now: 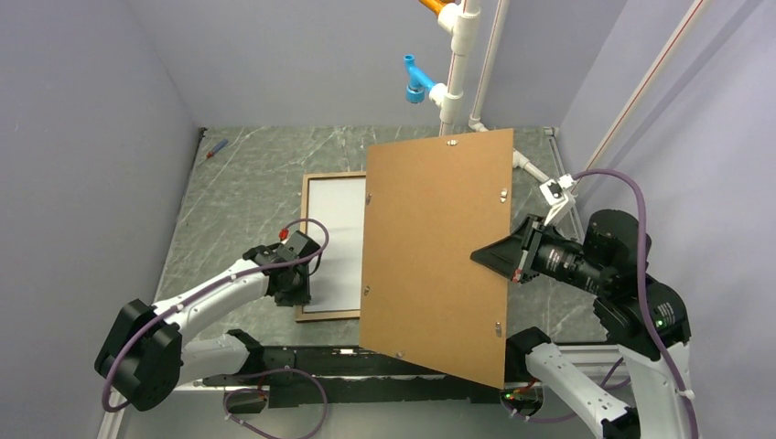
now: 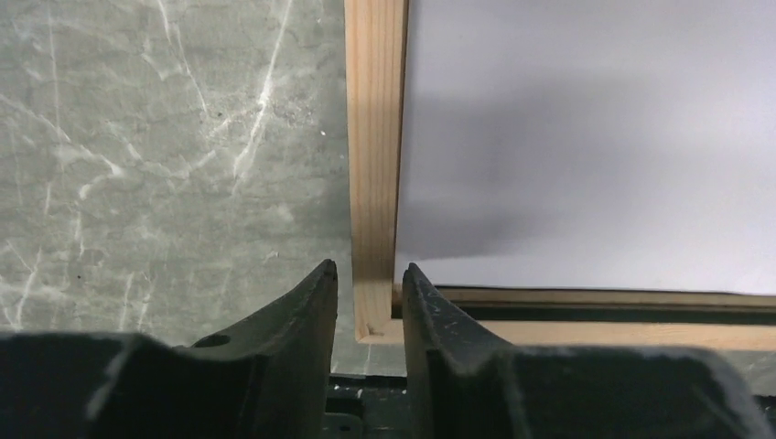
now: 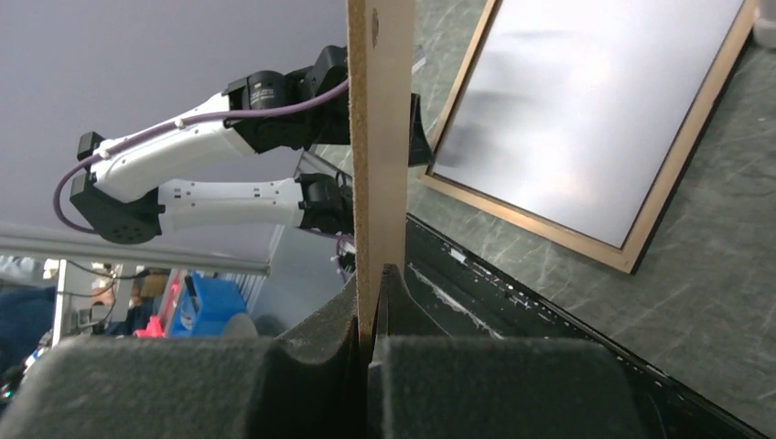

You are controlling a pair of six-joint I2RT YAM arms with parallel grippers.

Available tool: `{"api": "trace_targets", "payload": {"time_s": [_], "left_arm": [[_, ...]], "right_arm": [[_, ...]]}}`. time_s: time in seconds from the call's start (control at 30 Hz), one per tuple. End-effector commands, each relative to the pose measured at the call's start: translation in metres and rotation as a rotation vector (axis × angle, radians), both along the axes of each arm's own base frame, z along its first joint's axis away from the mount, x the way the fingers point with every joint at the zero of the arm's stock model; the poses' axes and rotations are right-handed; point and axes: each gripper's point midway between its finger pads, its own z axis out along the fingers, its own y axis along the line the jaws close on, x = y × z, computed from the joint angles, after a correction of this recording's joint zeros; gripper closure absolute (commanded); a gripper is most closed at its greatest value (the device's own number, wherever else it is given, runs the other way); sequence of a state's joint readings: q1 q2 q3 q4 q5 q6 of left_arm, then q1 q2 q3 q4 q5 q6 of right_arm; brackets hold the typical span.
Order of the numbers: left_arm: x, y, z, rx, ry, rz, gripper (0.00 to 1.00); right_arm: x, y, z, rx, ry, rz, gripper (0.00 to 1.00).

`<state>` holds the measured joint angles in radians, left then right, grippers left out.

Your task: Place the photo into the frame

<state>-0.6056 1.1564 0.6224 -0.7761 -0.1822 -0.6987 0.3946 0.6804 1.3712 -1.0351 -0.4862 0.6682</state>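
Observation:
The frame [image 1: 307, 247] lies flat on the marble table, light wood up. The photo [image 1: 339, 238] rests inside it, plain white side up. My left gripper [image 1: 305, 294] is at the frame's near-left corner. In the left wrist view its fingers straddle the left rail [image 2: 375, 137] with a small gap on each side, so the left gripper [image 2: 369, 270] is open. The photo [image 2: 586, 137] fills the right of that view. My right gripper [image 1: 485, 257] is shut on the right edge of a brown backing board [image 1: 437, 247], held tilted above the frame and hiding its right part. The right wrist view shows the right gripper [image 3: 377, 274] pinching the board [image 3: 380, 137].
A blue tool [image 1: 216, 148] with a red end lies at the far left of the table. White pipes with blue and orange fittings [image 1: 453, 73] stand at the back. A black strip [image 1: 366, 366] runs along the near edge. Grey walls close in on the left and right.

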Motion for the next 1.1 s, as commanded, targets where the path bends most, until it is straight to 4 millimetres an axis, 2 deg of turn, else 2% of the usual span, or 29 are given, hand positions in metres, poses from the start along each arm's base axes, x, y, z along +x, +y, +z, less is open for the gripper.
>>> {"api": "trace_targets", "payload": {"time_s": [0.0,0.07,0.13,0.23,0.4,0.73,0.93,1.07], "left_arm": [[-0.003,0.003,0.006,0.018,0.008,0.014,0.49],[-0.003,0.006,0.008,0.031,0.007,0.027,0.29],[0.000,0.002,0.012,0.008,-0.011,0.022,0.17],[0.005,-0.004,0.020,-0.029,-0.044,0.017,0.10],[0.018,-0.012,0.028,-0.110,-0.076,0.026,0.12],[0.050,-0.009,0.021,-0.186,-0.085,0.069,0.27],[0.054,-0.005,0.004,-0.151,-0.051,0.070,0.34],[0.050,-0.006,-0.009,-0.153,-0.022,0.067,0.44]], "right_arm": [[-0.002,0.016,0.028,0.074,-0.125,0.112,1.00],[-0.004,0.019,0.020,0.077,-0.099,0.140,1.00],[-0.005,0.024,0.013,0.089,-0.075,0.173,1.00],[-0.003,0.031,-0.002,0.103,-0.031,0.208,1.00],[0.007,0.037,-0.020,0.099,0.009,0.216,1.00],[0.026,0.046,-0.047,0.100,0.061,0.213,1.00],[0.033,0.048,-0.063,0.077,0.091,0.211,1.00],[0.035,0.048,-0.068,0.070,0.099,0.208,1.00]]}}
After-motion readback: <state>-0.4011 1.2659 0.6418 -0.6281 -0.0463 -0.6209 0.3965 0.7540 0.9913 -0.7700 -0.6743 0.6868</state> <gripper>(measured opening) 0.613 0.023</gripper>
